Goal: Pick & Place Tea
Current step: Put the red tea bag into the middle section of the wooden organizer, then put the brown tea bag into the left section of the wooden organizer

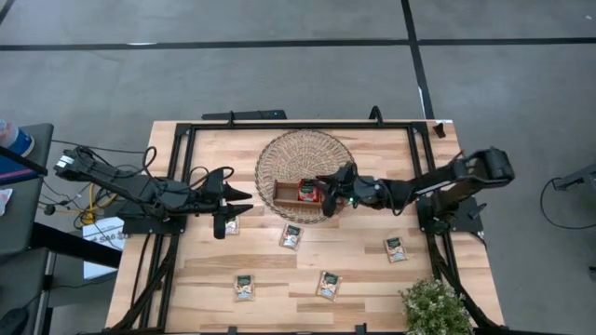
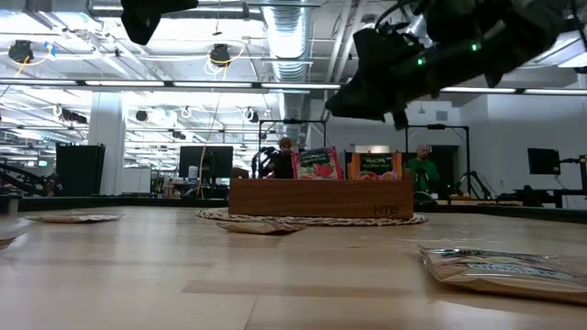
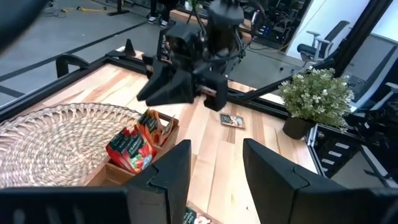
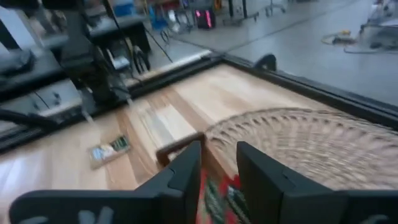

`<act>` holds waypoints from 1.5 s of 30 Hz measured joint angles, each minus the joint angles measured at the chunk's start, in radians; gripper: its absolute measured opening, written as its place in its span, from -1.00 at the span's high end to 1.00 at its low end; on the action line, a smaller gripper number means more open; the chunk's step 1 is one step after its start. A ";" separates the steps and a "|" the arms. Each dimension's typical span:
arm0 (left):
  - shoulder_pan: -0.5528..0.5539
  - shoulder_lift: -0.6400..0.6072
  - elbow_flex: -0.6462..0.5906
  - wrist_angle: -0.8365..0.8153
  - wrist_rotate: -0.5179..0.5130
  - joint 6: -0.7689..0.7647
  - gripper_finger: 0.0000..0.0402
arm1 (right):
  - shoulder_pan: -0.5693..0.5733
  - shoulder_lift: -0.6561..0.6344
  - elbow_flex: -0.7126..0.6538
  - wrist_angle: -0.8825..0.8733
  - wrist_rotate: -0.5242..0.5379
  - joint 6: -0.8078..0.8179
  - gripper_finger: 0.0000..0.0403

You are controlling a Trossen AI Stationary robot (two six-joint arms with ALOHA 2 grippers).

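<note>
Right claw [image 1: 328, 193]: centre of the high view, over the right end of the wooden tray, just above the red sachets; fingers slightly apart, nothing seen between them.
Left claw [image 1: 244, 195]: left of centre, fingers apart and empty, pointing toward the basket, just short of its left rim.
Wooden tray [image 1: 284, 194]: on the lower half of the wicker basket [image 1: 279, 154], long side across the frame; lower edge close to the basket's lower rim.
Sachets in tray [image 1: 308, 190]: red ones upright in the right-hand compartment; in the low view, a red one and an orange one stand above the tray wall.
Loose sachets: five flat on the surface, pale with dark-green tops, at [image 1: 231, 224], [image 1: 291, 236], [image 1: 397, 248], [image 1: 245, 287] and [image 1: 328, 285].
Plant [image 1: 434, 309]: lower right corner of the surface, at the edge.
Surface [image 1: 214, 158]: light wood inside a black frame rail.
Open room: bare wood in the upper left and upper right of the surface; lower middle strewn with sachets set well apart from one another.
</note>
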 joint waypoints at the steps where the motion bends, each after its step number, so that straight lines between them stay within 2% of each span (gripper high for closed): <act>1: 0.000 0.000 0.000 0.000 0.000 0.000 0.31 | -0.008 -0.018 0.016 -0.070 -0.005 0.000 0.55; 5: 0.000 0.019 0.000 0.015 0.001 0.000 0.31 | -0.050 -0.031 0.109 -0.340 -0.092 -0.004 0.64; 8: 0.000 0.043 0.001 0.029 0.002 -0.004 0.31 | -0.073 0.002 0.187 -0.419 -0.144 -0.060 0.69; 18: 0.000 0.115 0.001 0.033 0.033 -0.044 0.31 | -0.123 0.142 0.377 -0.771 -0.154 -0.110 0.70; 30: 0.000 0.117 0.001 0.033 0.033 -0.049 0.31 | -0.072 0.153 0.388 -0.831 -0.147 -0.111 0.70; 33: 0.000 0.117 0.001 0.033 0.033 -0.050 0.31 | -0.063 0.152 0.388 -0.856 -0.094 -0.108 0.70; 36: 0.000 0.117 0.001 0.033 0.033 -0.056 0.31 | -0.064 0.129 0.387 -0.873 -0.049 -0.128 0.70; 45: 0.000 0.117 0.001 0.037 0.033 -0.057 0.31 | -0.057 0.053 0.387 -0.858 -0.030 -0.151 0.71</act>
